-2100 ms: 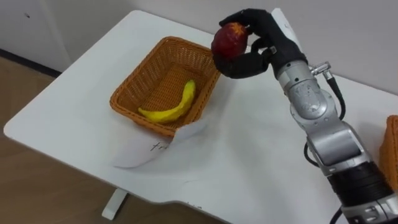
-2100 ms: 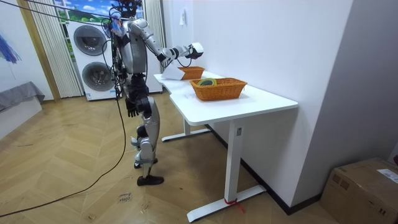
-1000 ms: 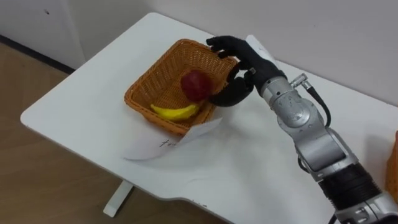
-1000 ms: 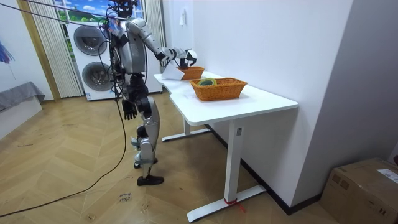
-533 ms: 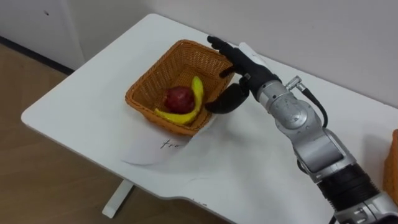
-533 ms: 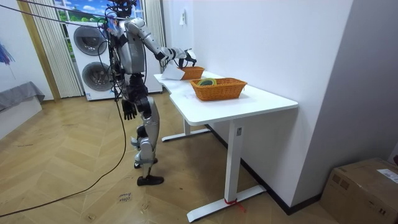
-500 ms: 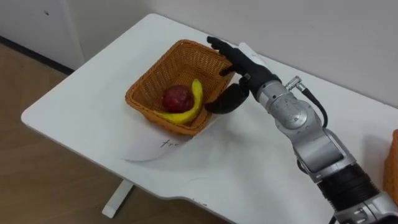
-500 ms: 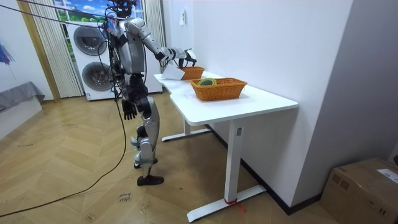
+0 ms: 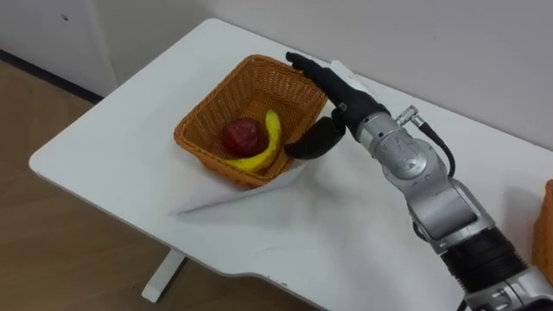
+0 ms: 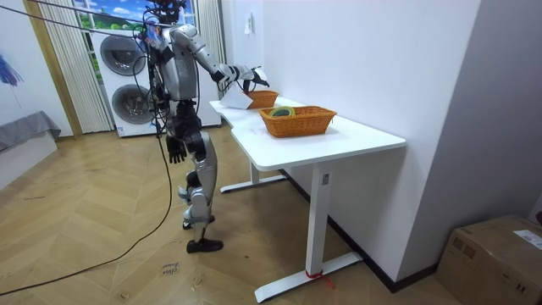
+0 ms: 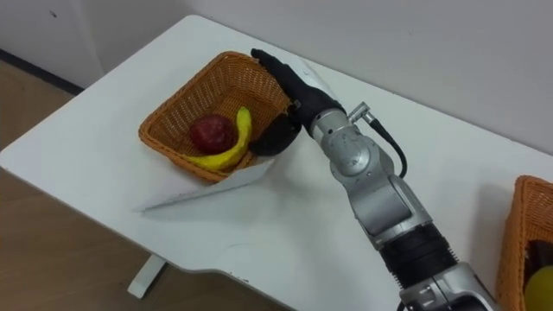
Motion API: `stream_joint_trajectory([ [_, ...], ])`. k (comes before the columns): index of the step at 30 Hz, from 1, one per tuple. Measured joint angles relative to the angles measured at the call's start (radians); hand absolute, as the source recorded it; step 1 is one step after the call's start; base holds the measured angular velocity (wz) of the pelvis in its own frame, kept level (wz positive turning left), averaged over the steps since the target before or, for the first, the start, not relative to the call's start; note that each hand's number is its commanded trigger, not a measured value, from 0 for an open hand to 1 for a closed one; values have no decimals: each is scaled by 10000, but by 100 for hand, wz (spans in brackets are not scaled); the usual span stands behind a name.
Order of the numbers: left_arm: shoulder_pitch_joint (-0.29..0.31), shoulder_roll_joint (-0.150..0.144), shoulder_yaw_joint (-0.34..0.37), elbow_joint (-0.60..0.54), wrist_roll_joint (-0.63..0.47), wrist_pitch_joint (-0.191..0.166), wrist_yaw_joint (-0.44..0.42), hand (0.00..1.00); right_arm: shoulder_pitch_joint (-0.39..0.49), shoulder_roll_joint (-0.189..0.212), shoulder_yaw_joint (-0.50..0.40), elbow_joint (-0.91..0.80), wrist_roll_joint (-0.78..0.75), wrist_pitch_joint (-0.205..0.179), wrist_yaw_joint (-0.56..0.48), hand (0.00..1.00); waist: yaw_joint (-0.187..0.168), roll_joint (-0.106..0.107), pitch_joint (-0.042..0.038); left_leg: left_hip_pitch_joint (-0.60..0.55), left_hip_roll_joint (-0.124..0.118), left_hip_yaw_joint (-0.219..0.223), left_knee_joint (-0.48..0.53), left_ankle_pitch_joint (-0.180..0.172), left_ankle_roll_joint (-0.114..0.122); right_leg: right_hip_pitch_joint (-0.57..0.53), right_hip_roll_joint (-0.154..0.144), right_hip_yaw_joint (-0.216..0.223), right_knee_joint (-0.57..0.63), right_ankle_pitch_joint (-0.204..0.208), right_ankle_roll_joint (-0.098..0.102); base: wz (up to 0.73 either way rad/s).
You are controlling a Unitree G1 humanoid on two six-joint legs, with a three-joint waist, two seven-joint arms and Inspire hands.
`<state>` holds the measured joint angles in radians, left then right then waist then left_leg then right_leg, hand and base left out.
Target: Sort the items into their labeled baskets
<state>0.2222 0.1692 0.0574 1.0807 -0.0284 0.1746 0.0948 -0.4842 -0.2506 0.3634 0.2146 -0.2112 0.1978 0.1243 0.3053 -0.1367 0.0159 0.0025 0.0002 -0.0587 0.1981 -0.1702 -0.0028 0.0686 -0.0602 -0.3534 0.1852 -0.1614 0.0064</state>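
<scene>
- Since 2.1 s ago the round dark-red apple (image 9: 243, 136) has left the right hand (image 9: 346, 97) and dropped into the rectangular orange wicker basket (image 9: 207, 102). The hand was then curled round the fruit above the rim and now holds nothing.
- The apple lies on the basket's floor, touching the curved yellow banana (image 9: 270, 149), which bends round the apple's right side and near side.
- The right hand hovers over the basket's far right corner. Its fingers (image 9: 304, 66) are straight and close together, reaching across the rim. The thumb points down just outside the basket's right wall, and I cannot tell whether it touches the wicker.
- A white paper sheet (image 9: 229, 197) sticks out from under the basket's near side and slopes down onto the white tabletop (image 9: 130, 130).
- A second orange wicker basket (image 11: 518, 229) stands well apart at the tabletop's right end, with a yellow-green thing inside that I cannot identify.
- In the room view the robot stands upright at the tabletop's far end, in front of 2 stacked white washing machines (image 10: 127, 76), with its right arm stretched out over the first basket.
- The left hand (image 10: 175, 151) hangs beside the robot's hip, away from the tabletop. It is open.
</scene>
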Motion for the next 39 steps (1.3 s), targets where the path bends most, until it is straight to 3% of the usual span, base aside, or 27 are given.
stream_joint_trajectory([
  [9, 13, -8, 49, -14, -1, -21, -100, 0, -1, -59, -1259, -889, 108, -125, -363, 0, -311, 10, -12, 6, -6, 12, -5, 1, 2, 17, -5, 94, 0, 1, -1, 0],
  [15, 104, 50, 202, -6, 10, -128, 40, 0, 0, -196, -2356, -1923, 499, -322, -1239, 0, -976, 142, -63, 39, 17, 193, -8, -4, 9, -27, 28, 369, -1, 6, -8, -8],
  [17, 102, 48, 200, -12, 6, -166, 52, 0, 3, -489, -2547, -2231, 489, -465, -1581, 0, -1225, 192, -175, 115, 44, 346, -16, -4, 10, -37, 44, 502, 7, 9, -13, -15],
  [20, 102, 49, 211, -21, -18, -329, 55, 0, 3, -831, -2950, -2390, 814, -674, -1963, 0, -1531, 300, -231, 302, 68, 510, -128, -2, 12, 28, 52, 632, 35, 11, -18, -16],
  [24, 99, 37, 475, -95, -13, -554, 183, 0, 153, -968, -3743, -2642, 1648, -769, -2443, 0, -1930, 344, -209, 368, 85, 562, -196, -3, 12, 28, 72, 754, 38, 22, -35, -10],
  [33, 204, 48, 594, -104, -25, -745, 345, 0, 1975, -1063, -5558, -3407, 3144, -949, -3263, 0, -2907, 351, -192, 645, 174, 1071, -319, -39, 20, -1, 164, 1276, 54, 35, -49, -16],
  [36, 253, 13, 592, -146, -72, -935, 434, 0, 2302, -1067, -6122, -3405, 3484, -970, -3546, 0, -3189, 427, -141, 745, 242, 1341, -337, -107, -1, -32, 233, 1552, 67, 46, -66, -26],
  [39, 330, -16, 684, -163, -109, -1034, 512, 0, 2786, -1166, -6821, -3408, 4423, -1138, -3981, 0, -3456, 461, -180, 806, 283, 1447, -338, -152, -25, -32, 283, 1629, 57, 48, -69, -12],
])
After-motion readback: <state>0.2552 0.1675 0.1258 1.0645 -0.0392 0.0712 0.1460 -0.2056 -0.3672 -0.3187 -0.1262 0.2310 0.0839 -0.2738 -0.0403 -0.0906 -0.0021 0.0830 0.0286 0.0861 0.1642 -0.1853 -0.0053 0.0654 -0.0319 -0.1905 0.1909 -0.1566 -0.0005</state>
